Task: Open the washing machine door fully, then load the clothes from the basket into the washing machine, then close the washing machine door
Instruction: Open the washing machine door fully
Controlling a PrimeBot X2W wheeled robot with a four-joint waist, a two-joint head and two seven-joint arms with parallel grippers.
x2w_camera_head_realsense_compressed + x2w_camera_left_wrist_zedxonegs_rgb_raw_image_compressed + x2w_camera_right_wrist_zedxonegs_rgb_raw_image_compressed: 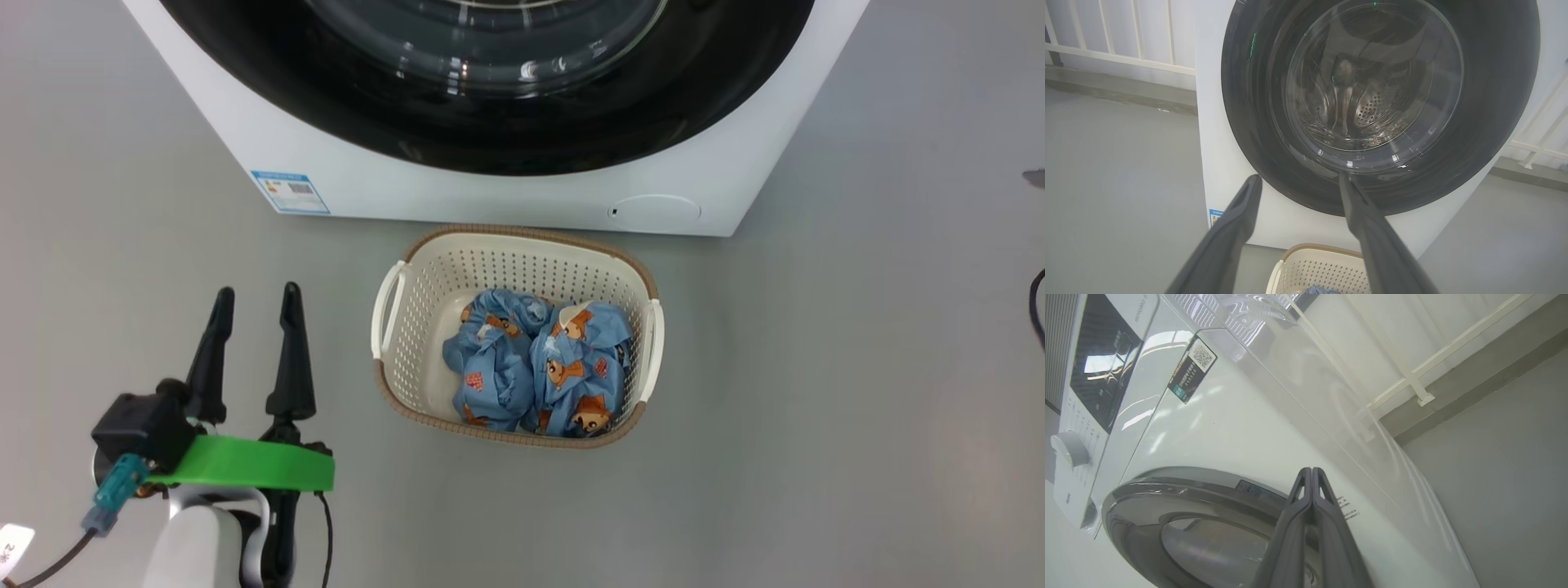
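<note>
My empty right end effector [1311, 471], fingers together, sits at the closed washing machine door [1167, 490] to open it; my left end effector [257, 290] hangs spread, empty.

Glossy black washing machine door [490, 122] – clear glass centre, perforated plastic basket [424, 327], soft cloth clothes [539, 367]

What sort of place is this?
Likely a laundry area, perhaps a balcony or test room: a white front-loading washer on a bare grey floor, a basket of clothes before it, and a white railing behind.
</note>
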